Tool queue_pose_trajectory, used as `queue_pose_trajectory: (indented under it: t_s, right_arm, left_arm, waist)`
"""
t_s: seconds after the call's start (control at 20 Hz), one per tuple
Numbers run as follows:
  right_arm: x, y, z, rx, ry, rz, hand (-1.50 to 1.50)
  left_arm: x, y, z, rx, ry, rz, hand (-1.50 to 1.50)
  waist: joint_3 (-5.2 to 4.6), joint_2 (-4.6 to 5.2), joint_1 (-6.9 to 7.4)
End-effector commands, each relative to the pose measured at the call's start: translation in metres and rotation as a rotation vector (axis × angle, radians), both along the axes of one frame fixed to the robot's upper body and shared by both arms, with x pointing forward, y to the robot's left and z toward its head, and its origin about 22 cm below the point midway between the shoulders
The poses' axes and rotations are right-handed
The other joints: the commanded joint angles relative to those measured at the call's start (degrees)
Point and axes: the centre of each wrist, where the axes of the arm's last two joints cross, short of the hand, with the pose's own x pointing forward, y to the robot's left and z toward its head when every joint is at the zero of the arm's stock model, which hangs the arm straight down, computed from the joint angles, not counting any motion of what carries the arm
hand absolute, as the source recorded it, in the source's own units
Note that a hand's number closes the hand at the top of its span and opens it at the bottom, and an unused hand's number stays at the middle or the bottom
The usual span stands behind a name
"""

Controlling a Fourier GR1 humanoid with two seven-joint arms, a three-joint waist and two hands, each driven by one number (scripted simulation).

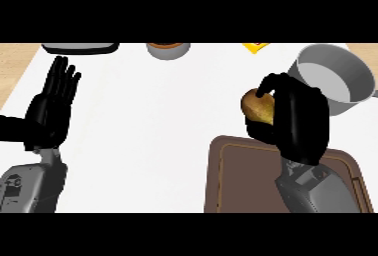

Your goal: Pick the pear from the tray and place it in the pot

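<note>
Your right hand (295, 117) hides much of the pear (258, 107); its fingers curl round the fruit, holding it above the brown tray's (229, 175) far edge, just left of the grey pot (336, 77). The pot is cut off at the view's right. Along the top edge, left of the pot, you only get slivers: a yellow item (256, 47), a small round bowl (168, 49), a dark-rimmed dish (80, 48), none identifiable. Your left hand (50, 107) rests open, fingers straight, far left of the pot.
</note>
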Motion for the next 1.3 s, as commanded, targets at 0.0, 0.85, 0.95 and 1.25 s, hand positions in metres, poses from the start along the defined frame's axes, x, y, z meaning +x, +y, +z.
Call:
queue_pose_trajectory:
  t_s: [0.0,0.85,0.95,1.25]
  right_arm:
    - [-0.005,-0.047,0.033,0.043,-0.090,-0.102,1.50]
    - [0.035,-0.273,0.003,0.082,-0.018,-0.259,1.50]
    - [0.032,-0.296,-0.003,0.070,0.012,-0.229,1.50]
    - [0.068,-0.321,-0.012,0.048,0.041,-0.228,1.50]
  left_arm:
    - [0.003,0.009,-0.005,-0.011,0.015,0.001,0.00]
    - [-0.002,0.000,-0.007,-0.010,0.006,-0.027,0.00]
    - [0.003,-0.013,-0.003,0.007,-0.001,-0.014,0.00]
    - [0.010,-0.006,0.004,-0.003,-0.002,-0.033,0.00]
  waist:
    - [-0.01,0.06,-0.37]
    - [0.06,0.38,0.94]
    - [0.07,0.37,0.73]
    - [0.08,0.60,1.69]
